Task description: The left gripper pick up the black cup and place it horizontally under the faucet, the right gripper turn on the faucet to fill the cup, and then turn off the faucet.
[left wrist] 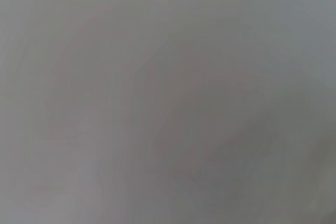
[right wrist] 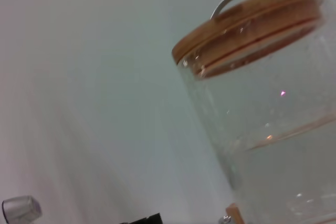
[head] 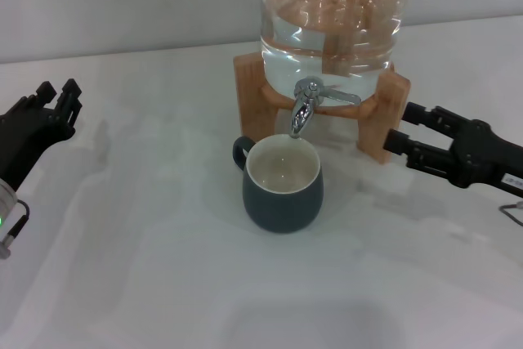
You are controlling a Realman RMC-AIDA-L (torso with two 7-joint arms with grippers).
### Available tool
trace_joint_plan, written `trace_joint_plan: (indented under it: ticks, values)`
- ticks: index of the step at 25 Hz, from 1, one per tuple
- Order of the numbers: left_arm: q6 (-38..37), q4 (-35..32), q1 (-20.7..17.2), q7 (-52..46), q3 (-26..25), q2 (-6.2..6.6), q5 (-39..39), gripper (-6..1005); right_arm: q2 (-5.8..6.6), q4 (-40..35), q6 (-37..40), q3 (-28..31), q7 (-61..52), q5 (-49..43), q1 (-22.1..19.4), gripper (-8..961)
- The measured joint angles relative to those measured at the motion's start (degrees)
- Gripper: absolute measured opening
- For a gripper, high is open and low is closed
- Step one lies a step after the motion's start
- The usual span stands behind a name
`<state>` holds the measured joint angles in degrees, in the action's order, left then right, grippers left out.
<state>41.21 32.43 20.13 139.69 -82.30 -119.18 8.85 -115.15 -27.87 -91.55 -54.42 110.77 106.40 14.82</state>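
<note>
I have my left gripper (head: 51, 108) at the left edge of the table (head: 147, 251), fingers spread apart and holding nothing, well clear of the work; its own wrist view gives me only a featureless grey field. My right gripper (head: 413, 135) reaches in from the right, its two fingers parted and empty, tips just beside the right leg of the wooden stand (head: 382, 116) and near, but not touching, the lever of the faucet (head: 306, 105). The dark blue-grey cup (head: 283, 184) stands upright on the table with its mouth directly below the spout and its handle turned to the rear left. The faucet is fitted to the glass jar (head: 331, 14), which rests on the stand and holds water; the right wrist view shows the jar's wall and its wooden lid (right wrist: 249, 22) with a wire handle. I judge the placing step done, since the cup is set under the spout and released. The cream interior looks dry or barely wetted, and I can't tell whether any stream is falling. Opening the lever, filling and closing appear to remain.
</note>
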Motion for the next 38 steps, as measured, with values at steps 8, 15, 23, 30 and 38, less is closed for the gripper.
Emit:
trace_joint_plan:
  ticks: [8,15,23,30,38]
  values:
    - [0.13,-0.05,-0.7,0.1,-0.04,0.0,0.06,394,-0.15,-1.16,5.15,-5.51,-1.02,3.33,1.41,841]
    - [-0.09,-0.16,-1.05,0.19,0.17,-0.07,0.17,395,-0.16,-1.72,5.85,-7.58,-1.63,4.94,2.11,841]
    - [0.16,-1.08,-1.15,0.15,0.27,-0.09,0.21,396,-0.16,-3.93,7.73,-13.92,-1.92,8.81,2.4,841]
    - [0.28,-1.48,-1.25,0.0,0.38,-0.09,0.21,396,-0.16,-6.62,10.62,-19.59,-2.38,11.17,2.41,842]
    - [0.35,-1.5,-1.32,0.16,0.06,-0.02,0.2,397,-0.16,-6.9,8.74,-20.35,-2.0,11.22,1.88,842]
